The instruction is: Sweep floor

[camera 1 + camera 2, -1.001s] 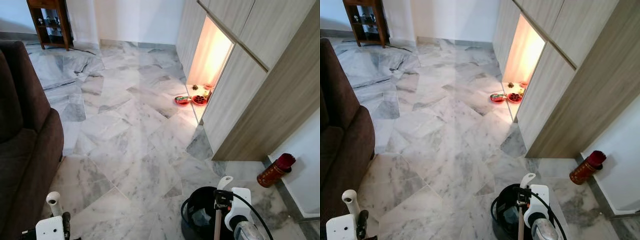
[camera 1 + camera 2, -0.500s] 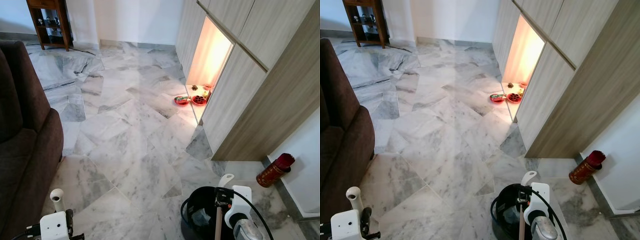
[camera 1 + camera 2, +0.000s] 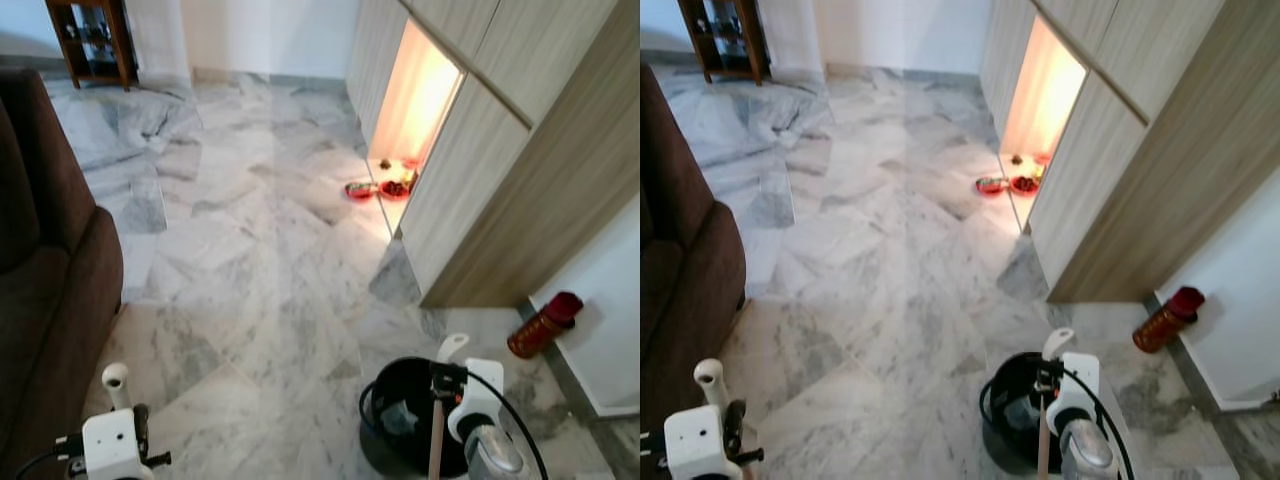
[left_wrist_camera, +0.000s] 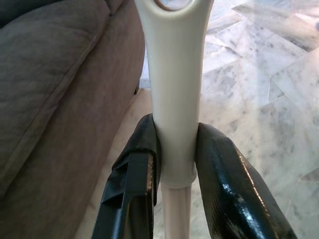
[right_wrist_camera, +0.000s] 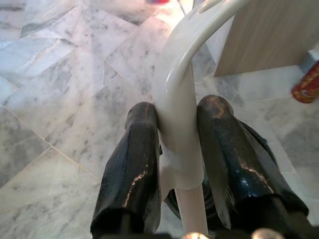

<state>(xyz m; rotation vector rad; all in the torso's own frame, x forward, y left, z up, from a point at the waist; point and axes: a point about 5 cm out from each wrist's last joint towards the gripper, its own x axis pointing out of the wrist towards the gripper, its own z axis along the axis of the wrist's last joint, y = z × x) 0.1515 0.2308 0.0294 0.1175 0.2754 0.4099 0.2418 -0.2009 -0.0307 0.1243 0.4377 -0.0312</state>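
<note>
left gripper (image 4: 175,164) clenched on a cream broom handle (image 4: 174,99), fingers (image 4: 137,169) pinching just above the joint where the plastic grip meets the thinner pole. brown sofa (image 3: 50,250) close beside it.

right gripper (image 5: 179,149) clenched on a second cream handle (image 5: 182,109) with a curved top; below it sits a black bucket (image 3: 405,420) on the marble floor (image 3: 260,260), near the wooden cabinet (image 3: 500,180).

handling judgement: both handles look like smooth hard plastic, light and stiff, likely slippery under the fingers, so the hold at the thicker grip part seems right. a long pole will lever against the wrist.

red cylinder (image 3: 545,323) stands by the wall; its markings are too small to read. no legible writing anywhere.
</note>
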